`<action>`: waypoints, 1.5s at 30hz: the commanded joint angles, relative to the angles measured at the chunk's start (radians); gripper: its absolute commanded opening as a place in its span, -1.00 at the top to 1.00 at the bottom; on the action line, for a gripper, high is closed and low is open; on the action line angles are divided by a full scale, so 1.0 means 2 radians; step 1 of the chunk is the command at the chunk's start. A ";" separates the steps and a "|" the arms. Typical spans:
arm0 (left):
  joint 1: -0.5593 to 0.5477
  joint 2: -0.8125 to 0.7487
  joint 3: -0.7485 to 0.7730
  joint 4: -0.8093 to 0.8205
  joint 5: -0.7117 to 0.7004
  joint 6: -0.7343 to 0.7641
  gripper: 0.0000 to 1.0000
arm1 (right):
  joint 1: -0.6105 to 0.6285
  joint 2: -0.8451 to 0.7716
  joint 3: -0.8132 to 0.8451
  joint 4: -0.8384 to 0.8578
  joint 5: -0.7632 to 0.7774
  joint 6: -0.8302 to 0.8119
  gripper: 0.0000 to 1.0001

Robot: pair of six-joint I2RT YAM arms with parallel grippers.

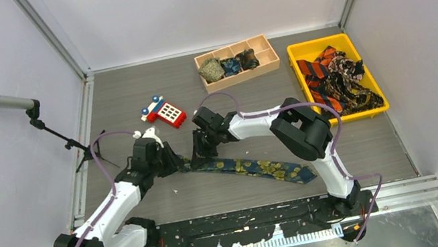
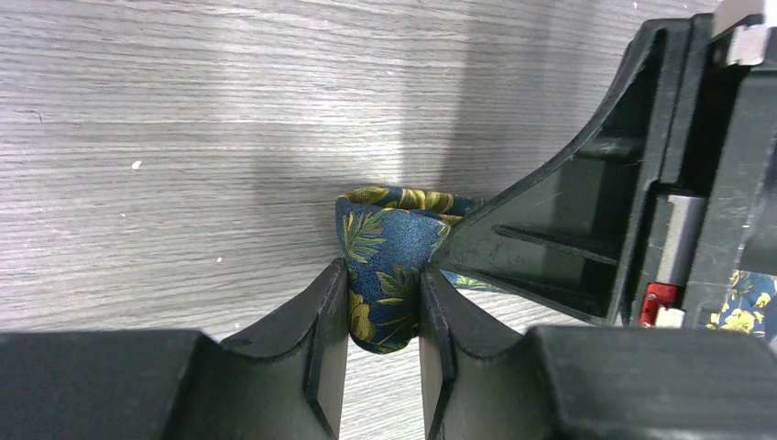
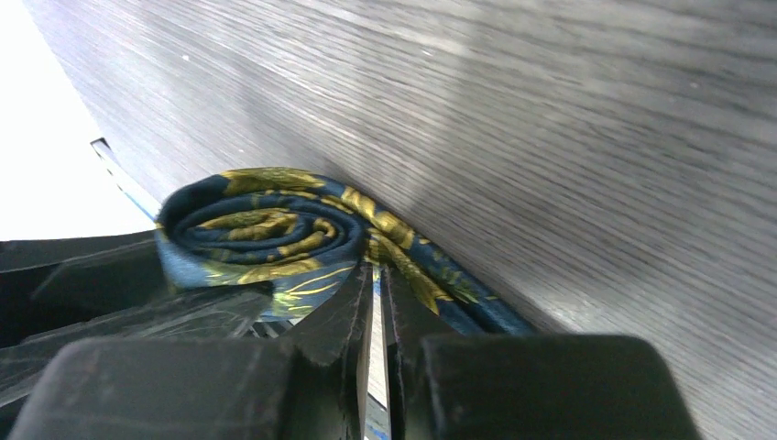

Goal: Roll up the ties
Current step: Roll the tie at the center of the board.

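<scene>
**Navy tie part rolled, its coil between my two claws**

Navy tie [image 1: 258, 169] with yellow-gold flowers lies on the grey table [image 1: 369, 144] in front of my arms. Its flat length runs from the middle of the table towards my right base. The end nearer my left side is wound into a small coil [image 2: 389, 240], which stands on edge on the table.

My left claw [image 2: 381, 291] pinches that coil. One finger is on each side of the roll, and the fabric bulges out between and beyond the tips.

My right claw [image 3: 376, 286] comes in from the other side and meets the tie where the coil [image 3: 261, 236] runs out into the flat strip. Its jaws are almost pressed together, with only a thin slit between them. I cannot tell whether fabric is caught in that slit.

Farther back stands a wooden box [image 1: 264, 55] with three rolled ties [image 1: 230, 65] in its compartments. To its right a yellow tray [image 1: 299, 51] holds loose ties [image 1: 338, 81] in a heap. A toy phone [image 1: 165, 112] lies well apart from the navy tie, behind my left claw.
</scene>
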 commanded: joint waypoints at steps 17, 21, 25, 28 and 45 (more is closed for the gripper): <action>-0.064 0.003 0.042 -0.010 -0.104 0.035 1.00 | 0.008 0.011 0.028 0.007 -0.008 0.001 0.72; -0.073 0.009 0.044 -0.010 -0.115 0.035 1.00 | 0.008 0.022 0.049 -0.001 -0.009 -0.002 0.72; -0.082 0.014 0.046 -0.010 -0.123 0.034 1.00 | 0.007 0.032 0.061 -0.004 -0.011 -0.003 0.72; -0.089 0.019 0.046 -0.008 -0.130 0.032 1.00 | 0.005 0.038 0.068 -0.004 -0.014 -0.001 0.72; -0.153 0.072 0.070 -0.012 -0.225 0.026 1.00 | 0.000 0.012 0.044 0.007 -0.022 0.001 0.72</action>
